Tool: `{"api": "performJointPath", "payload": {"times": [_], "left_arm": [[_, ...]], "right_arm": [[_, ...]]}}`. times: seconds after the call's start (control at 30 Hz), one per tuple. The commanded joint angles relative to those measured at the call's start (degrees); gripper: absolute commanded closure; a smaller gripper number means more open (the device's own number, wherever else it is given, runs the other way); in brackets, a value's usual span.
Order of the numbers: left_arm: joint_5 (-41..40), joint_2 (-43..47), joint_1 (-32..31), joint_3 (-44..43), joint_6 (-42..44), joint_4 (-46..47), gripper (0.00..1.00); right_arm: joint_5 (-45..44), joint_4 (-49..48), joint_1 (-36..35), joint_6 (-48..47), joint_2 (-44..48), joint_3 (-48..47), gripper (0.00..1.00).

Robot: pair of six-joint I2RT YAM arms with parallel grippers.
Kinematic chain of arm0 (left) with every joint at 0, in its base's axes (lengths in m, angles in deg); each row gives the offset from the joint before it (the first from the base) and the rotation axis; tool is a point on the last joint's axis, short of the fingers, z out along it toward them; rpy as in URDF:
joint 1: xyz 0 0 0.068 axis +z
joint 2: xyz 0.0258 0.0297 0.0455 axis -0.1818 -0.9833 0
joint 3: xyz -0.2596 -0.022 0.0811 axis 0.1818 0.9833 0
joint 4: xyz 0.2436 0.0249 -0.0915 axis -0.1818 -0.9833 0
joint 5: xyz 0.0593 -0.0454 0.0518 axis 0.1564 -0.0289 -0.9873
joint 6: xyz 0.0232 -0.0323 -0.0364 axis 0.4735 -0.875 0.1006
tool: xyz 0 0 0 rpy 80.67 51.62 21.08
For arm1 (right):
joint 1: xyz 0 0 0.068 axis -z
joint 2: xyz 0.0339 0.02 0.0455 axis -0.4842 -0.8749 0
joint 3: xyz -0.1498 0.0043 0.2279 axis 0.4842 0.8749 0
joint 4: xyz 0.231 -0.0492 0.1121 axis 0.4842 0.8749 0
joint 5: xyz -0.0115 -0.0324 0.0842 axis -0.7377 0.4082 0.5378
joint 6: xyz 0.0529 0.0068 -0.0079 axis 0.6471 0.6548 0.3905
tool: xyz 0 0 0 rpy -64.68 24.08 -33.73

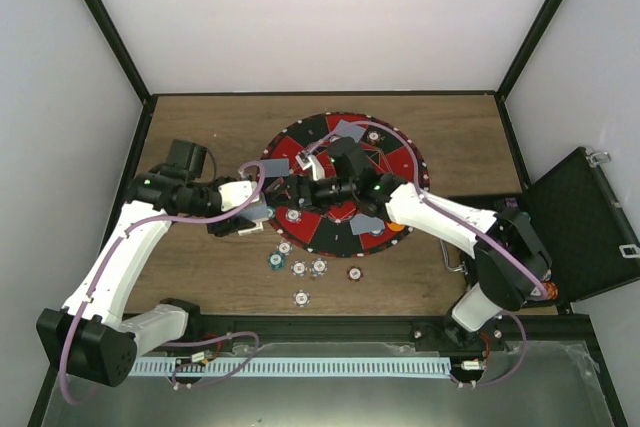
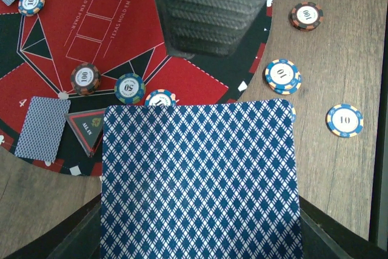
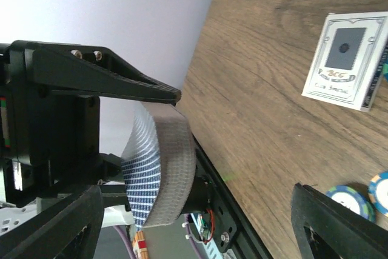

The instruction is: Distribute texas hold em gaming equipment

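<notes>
Wooden table (image 2: 333, 180) carries the round mat (image 2: 91, 22). Above the mat's left edge hangs the deck of cards (image 2: 200, 180), back up, pinched in my left gripper (image 2: 203, 235). From my right wrist the deck looks bowed. My right gripper (image 3: 197, 210) stands spread wide and empty just beside it. Below lie loose chips (image 2: 282, 76), and a dealt card (image 2: 42, 127) rests on the mat. My worry is that the bowed deck could spring or fan out if my right fingers snag more than the top card, spilling cards over the chips. My two grippers could also bump.
</notes>
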Motion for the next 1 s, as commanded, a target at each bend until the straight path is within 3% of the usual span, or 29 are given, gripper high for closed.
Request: {"api": "performJointPath", "payload": {"times": [0.0,0.53,0.97], "left_arm": [[1.99,0.86,0.2,-0.94,0.53,1.04,0.96],[2.84,0.34,0.2,-0.96,-0.04,1.57,0.96],[2.77,0.77,0.2,-1.97,-0.11,0.66,0.96]], "right_arm": [[3.29,-5.5,-1.27,2.75,-1.36,-0.18,0.14],[7.06,-11.5,-6.95,6.56,-13.62,-8.6,0.17],[7.83,-11.74,-6.11,6.06,-16.8,-7.19,0.33]]}}
